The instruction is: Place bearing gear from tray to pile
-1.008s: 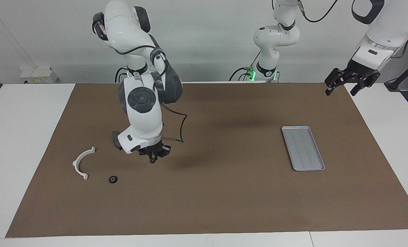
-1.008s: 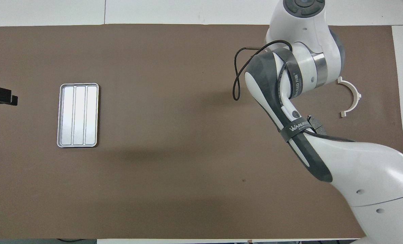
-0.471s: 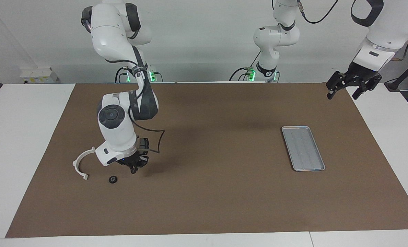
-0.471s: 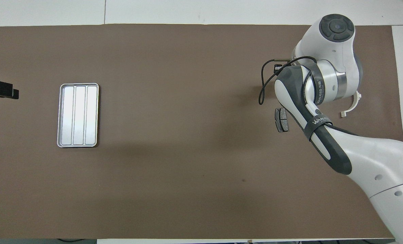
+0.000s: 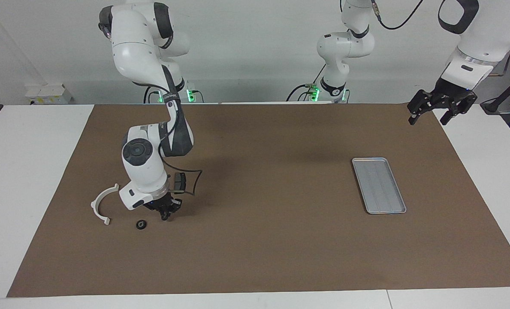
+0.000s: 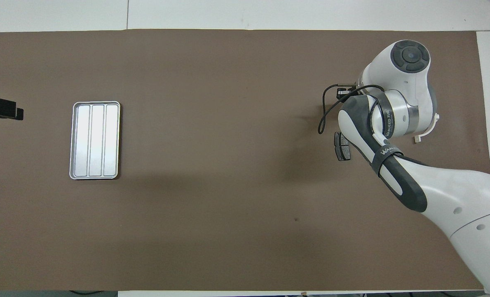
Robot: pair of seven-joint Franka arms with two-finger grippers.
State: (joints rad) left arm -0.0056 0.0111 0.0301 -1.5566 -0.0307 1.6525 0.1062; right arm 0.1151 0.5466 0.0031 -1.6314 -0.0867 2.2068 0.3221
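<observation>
white wall at the robots' end, and a white bench (image 5: 31, 171) carrying one large brown mat (image 5: 280, 240) that covers most of its top, with bare white margins at both ends.

counted on the mat: one silver tray (image 5: 378, 185), one white half-ring bracket (image 5: 101, 203), one small black bearing gear (image 5: 141, 224), and one dark brake pad (image 6: 342, 146) that shows plainly in the overhead view. a second pad cannot be made out.

the tray lies toward the left arm's end, well apart from everything else, its three ribbed lanes holding nothing.

the bearing gear lies flat on the mat at the right arm's end, just beside the bracket and farther from the robots than the brake pad. these three make up the pile.

the right gripper (image 5: 165, 216) hangs low over the mat just beside the gear, fingertips a little apart and pointing down, most likely closed on something dark. whether it touches the mat cannot be told.

the left gripper (image 5: 428, 115) waits raised over the mat's corner at its own end, fingers spread wide, holding nothing.

the middle of the mat, between pile and tray, is a broad open stretch, and the strip along the edge farthest from the robots is open too.
</observation>
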